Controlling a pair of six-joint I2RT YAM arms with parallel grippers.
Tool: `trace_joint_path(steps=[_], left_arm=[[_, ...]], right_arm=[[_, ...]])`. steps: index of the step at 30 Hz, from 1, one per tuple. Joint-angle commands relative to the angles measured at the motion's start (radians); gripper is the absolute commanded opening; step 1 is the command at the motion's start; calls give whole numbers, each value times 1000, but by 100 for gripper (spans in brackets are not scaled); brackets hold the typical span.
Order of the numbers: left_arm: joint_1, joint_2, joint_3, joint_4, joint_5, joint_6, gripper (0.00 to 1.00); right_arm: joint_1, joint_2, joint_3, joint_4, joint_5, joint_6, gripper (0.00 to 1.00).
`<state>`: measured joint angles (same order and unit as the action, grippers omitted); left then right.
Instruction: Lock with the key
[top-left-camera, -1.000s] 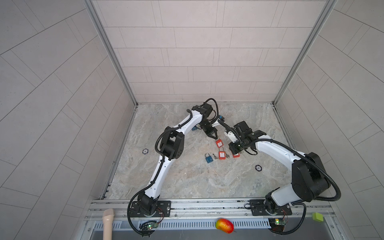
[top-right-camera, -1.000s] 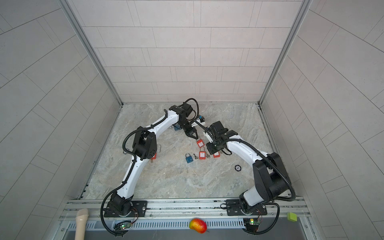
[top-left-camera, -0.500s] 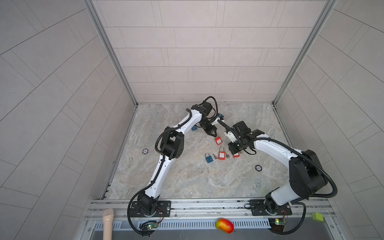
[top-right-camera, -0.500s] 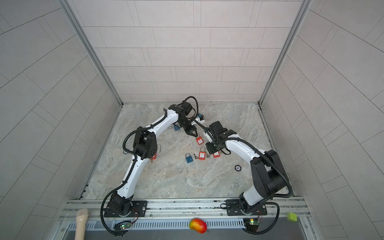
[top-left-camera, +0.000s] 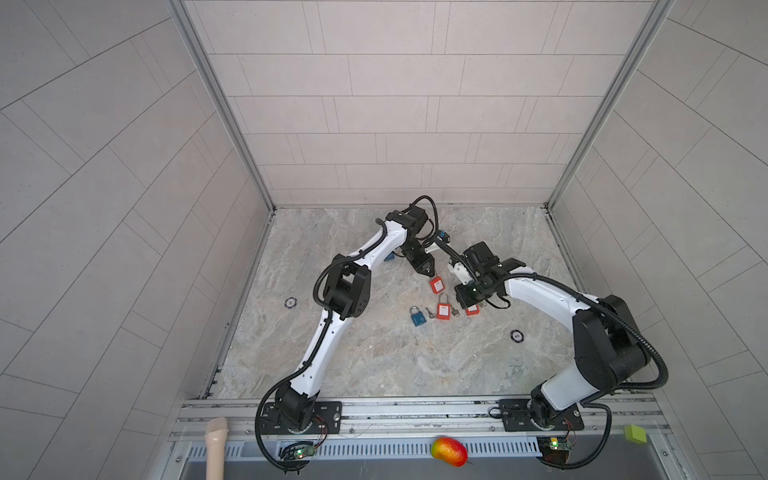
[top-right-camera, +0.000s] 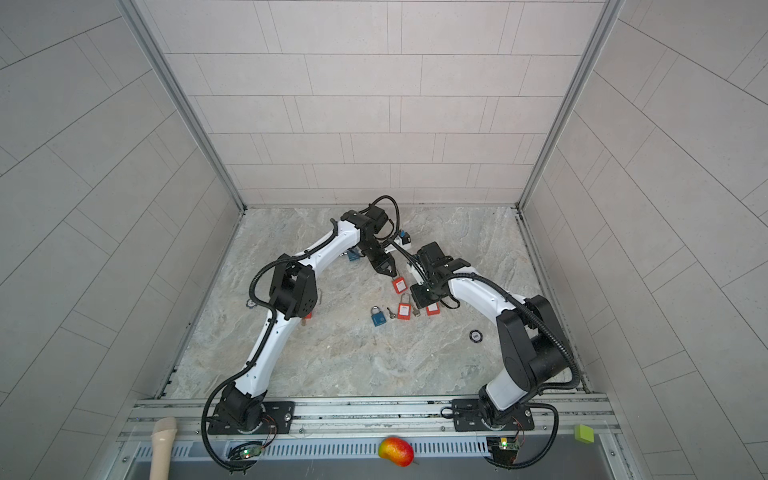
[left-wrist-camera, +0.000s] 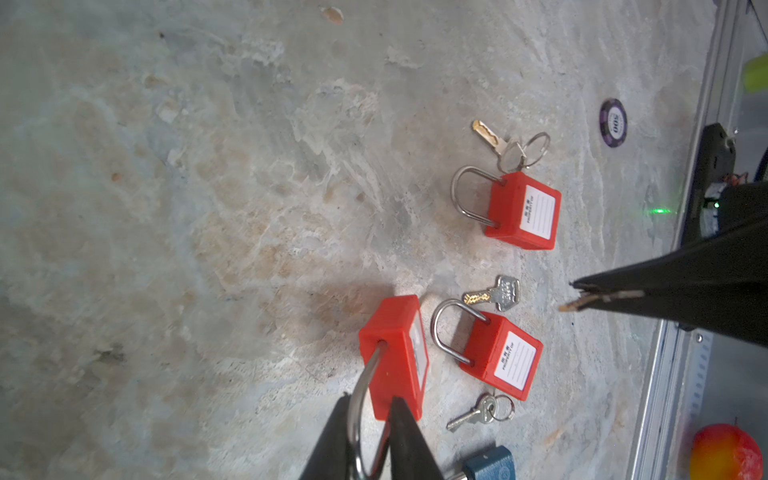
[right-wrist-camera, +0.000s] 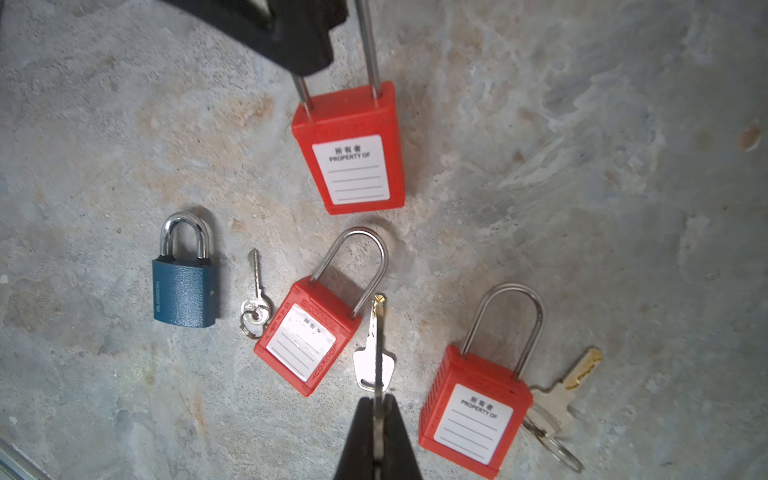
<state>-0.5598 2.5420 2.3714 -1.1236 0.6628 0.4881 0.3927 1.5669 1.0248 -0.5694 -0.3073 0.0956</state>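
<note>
Clutter on the front rail sits nearest: a toy fruit (top-left-camera: 449, 451) and a green block (top-left-camera: 635, 433), neither part of the job. Past the rail, on the marbled surface (top-left-camera: 374, 365), lie a blue padlock (top-left-camera: 417, 318) with a small key (right-wrist-camera: 257, 291) beside it. Next to those is a loose red padlock (right-wrist-camera: 305, 345) with a spare key (left-wrist-camera: 494, 293) by its shackle, then a third red padlock (right-wrist-camera: 473, 415).

Above these hangs the right tool (right-wrist-camera: 377, 403), pressed together on the key (left-wrist-camera: 582, 302), whose blade sticks out ahead of the tips.

Farther back is the lock that matters, the held red padlock (right-wrist-camera: 353, 153). Its shackle (left-wrist-camera: 365, 376) runs between the fingers of the left tool (left-wrist-camera: 370, 399). Those fingers stand a little apart on either side of the steel, and I cannot tell whether they press on it. I also cannot tell whether the body rests on the surface.

The step in hand looks like bringing key and lock together. The blade tip is near the body but clearly apart, so insertion has not begun. The next move calls for lining the blade up with the keyway in the body's bottom end, which no view shows plainly. It also calls for a firm hold on the shackle, or the push may swing the lock aside.
</note>
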Motion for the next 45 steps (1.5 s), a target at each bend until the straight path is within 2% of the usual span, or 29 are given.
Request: trace_joint_path(steps=[1,7,13,17,20,23,34,38,45], left_arm=[[-13,14,31,27,-53,2,27],[-19,0,8,158,-130,-63,31],[-14,-52,-82,376,-184,-158,39],[19,-127,-158,524,-182,-271,43],[60,-241,-296,681,-171,-365,45],[90,-369,-456,781,-169,-401,46],[123,-821,-991,895,-194,-460,47],[127,-945,-1117,891,-225,-486,48],[141,-1089,-1232,882,-262,-513,50]], right_arm=[[2,13,21,15,2,40,0],[-12,33,39,10,-10,68,0],[-36,65,77,-23,-25,90,0],[-55,111,121,-58,-60,79,0],[-72,186,188,-100,-111,62,0],[-77,274,278,-162,-139,46,0],[-87,451,448,-197,-138,51,1],[-87,491,473,-212,-141,54,8],[-89,477,475,-206,-76,69,29]])
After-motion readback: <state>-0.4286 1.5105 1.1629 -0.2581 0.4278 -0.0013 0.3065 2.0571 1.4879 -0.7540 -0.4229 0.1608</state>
